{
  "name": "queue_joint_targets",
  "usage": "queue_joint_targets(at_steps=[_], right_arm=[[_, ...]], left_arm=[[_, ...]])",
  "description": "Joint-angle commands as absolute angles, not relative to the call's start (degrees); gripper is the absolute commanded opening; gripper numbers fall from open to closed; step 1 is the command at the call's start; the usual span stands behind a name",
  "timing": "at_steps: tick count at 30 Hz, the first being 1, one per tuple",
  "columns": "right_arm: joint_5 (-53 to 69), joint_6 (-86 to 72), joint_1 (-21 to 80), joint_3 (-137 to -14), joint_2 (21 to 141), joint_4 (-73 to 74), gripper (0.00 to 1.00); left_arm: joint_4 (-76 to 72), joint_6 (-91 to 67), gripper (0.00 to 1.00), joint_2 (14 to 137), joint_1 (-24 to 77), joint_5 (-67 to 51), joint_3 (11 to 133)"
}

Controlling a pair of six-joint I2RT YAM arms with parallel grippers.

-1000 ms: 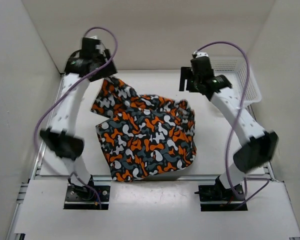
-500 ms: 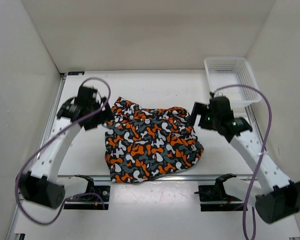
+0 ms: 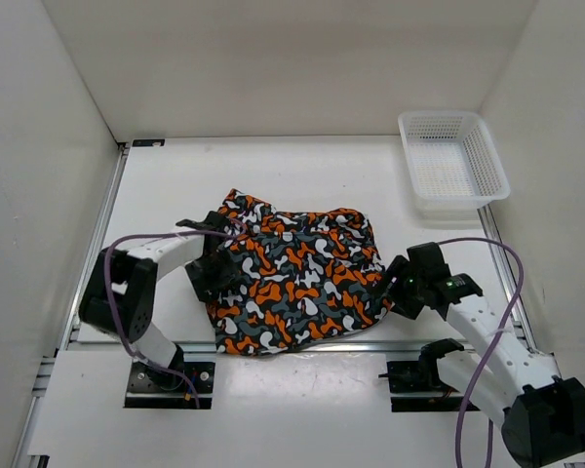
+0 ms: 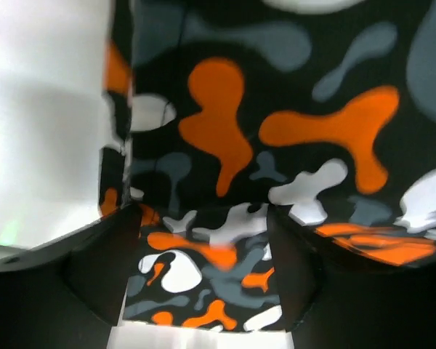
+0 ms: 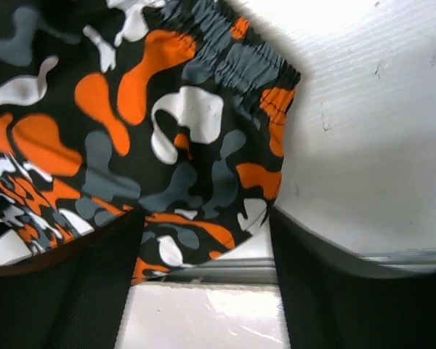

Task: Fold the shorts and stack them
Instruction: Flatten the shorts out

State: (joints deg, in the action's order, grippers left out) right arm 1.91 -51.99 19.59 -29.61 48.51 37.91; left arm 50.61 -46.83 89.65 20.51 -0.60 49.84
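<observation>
The left gripper (image 4: 203, 280) has its two black fingers spread wide. They straddle the left edge of soft cloth shorts (image 3: 297, 278) printed in orange, black, grey and white blotches, without pinching the cloth. The right gripper (image 5: 203, 254) is equally spread at the shorts' right edge, gripping nothing. The shorts lie rumpled on a white table (image 3: 302, 175). A white mesh basket (image 3: 453, 166) sits well apart, beyond their far right corner.
</observation>
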Motion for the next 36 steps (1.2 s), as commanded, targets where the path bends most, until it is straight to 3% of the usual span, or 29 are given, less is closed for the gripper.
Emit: queue_joint_targets(at_steps=[1,2,4,6,8,12,14,15,18,20,24,28,33,36], right_arm=[[2.20,-56.51,18.81,-28.30,49.83,33.15,0.80],[2.20,-56.51,18.29,-28.30,50.44,32.44,0.83],[1.59,-55.82,18.28,-28.91,51.06,31.91,0.86],[-0.16,-55.81,18.28,-30.49,52.03,31.90,0.89],[-1.84,-57.21,18.28,-31.19,52.82,33.22,0.98],[-3.60,-58.37,18.28,-29.71,48.35,31.47,1.00],[-5.26,-57.66,17.76,-29.71,47.02,31.46,1.00],[-5.27,-56.70,17.75,-29.71,46.50,32.16,1.00],[1.92,-53.53,16.44,-30.94,49.73,32.17,1.00],[5.17,-54.05,16.44,-29.89,53.34,30.51,1.00],[8.96,-57.21,16.44,-26.02,54.67,26.99,0.88],[8.96,-60.72,16.44,-23.47,51.77,28.91,0.81],[12.03,-63.28,15.91,-21.88,50.27,28.92,0.80],[12.04,-63.28,15.39,-21.27,50.27,28.92,0.78]], left_arm=[[46.32,-46.50,0.71,94.19,21.01,-0.88,54.56],[46.32,-45.97,0.40,95.44,21.01,-0.88,55.89],[46.32,-45.27,0.11,97.90,21.01,-0.88,58.70],[46.32,-43.78,0.11,102.46,20.40,-0.35,64.23],[47.54,-42.02,0.11,107.46,19.69,-0.35,71.23],[54.21,-39.30,0.11,114.50,18.46,2.89,85.14],[56.77,-38.15,0.25,115.14,17.93,4.48,89.63],[59.21,-37.54,0.40,115.14,17.41,5.61,93.13],[62.13,-36.30,0.97,112.42,16.27,8.08,95.88],[63.28,-36.30,1.00,107.60,15.48,8.61,94.76],[63.81,-38.13,0.95,95.48,12.14,8.09,84.40],[61.27,-41.04,0.91,80.81,8.18,3.53,66.12],[54.60,-42.36,0.98,76.55,7.56,-5.79,51.88],[51.86,-42.89,0.98,79.10,8.25,-7.12,50.27]])
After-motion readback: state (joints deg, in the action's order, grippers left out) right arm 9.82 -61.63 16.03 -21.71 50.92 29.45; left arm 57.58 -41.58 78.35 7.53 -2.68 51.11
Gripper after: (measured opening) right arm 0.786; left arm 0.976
